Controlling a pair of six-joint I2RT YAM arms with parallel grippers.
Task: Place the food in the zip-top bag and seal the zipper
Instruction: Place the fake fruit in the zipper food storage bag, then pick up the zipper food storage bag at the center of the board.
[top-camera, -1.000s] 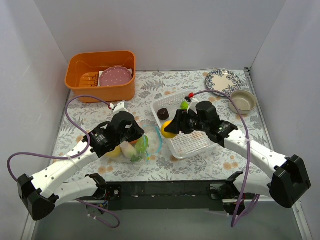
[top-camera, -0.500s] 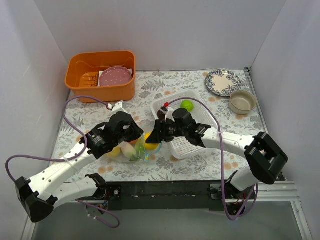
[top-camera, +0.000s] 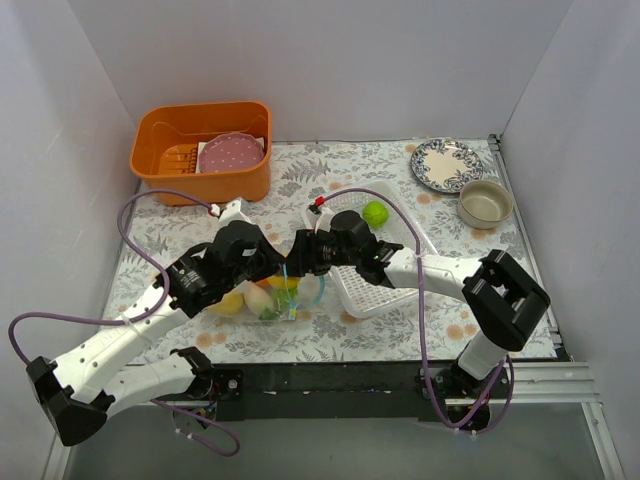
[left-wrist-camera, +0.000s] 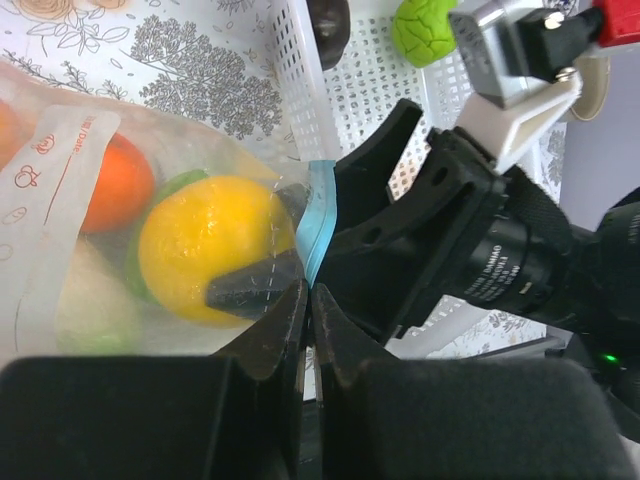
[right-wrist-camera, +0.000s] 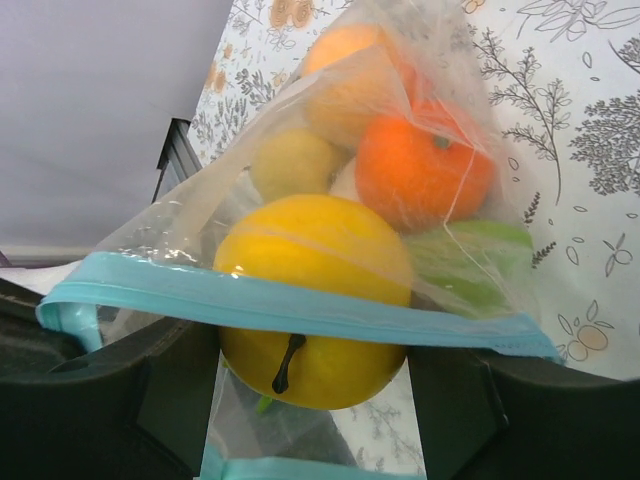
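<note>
The left end effector (left-wrist-camera: 308, 300) is pressed together, pinching the zipper (left-wrist-camera: 318, 220) of the zip-top bag (top-camera: 262, 300), which lies at 9 o'clock of the mesh basket (top-camera: 385, 290). The right end effector (right-wrist-camera: 312, 350) grips a yellow toy fruit (right-wrist-camera: 310, 260) in the bag's mouth. Risk: if released on the lip, it rolls out.

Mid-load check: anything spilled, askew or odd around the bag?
Nothing spilled or damaged. The right gripper holds a yellow fruit at the zipper; the left gripper pinches the zip-top bag there. A green piece and brown ball sit in the basket.
</note>
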